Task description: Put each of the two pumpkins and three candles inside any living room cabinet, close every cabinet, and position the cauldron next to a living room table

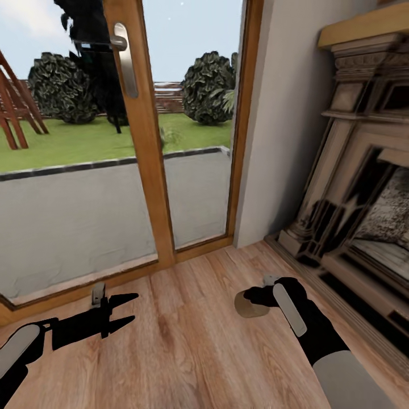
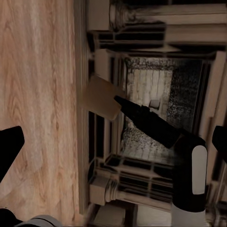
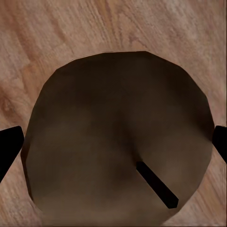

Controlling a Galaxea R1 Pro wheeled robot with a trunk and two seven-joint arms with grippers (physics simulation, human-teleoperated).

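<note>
We carry a candle (image 1: 248,305) gripped in our right claw (image 1: 257,298) above the wood floor (image 1: 187,352); our left claw (image 1: 128,309) hangs spread, holding nothing, near the glass door.

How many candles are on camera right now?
1. The candle is held in the right gripper above the wood floor, near the fireplace. The others may be out of frame.

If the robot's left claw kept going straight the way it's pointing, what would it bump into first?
Probably the right arm holding a candle, which crosses its line; behind that, the fireplace. The left gripper is open. Depth is hard to judge.
</note>
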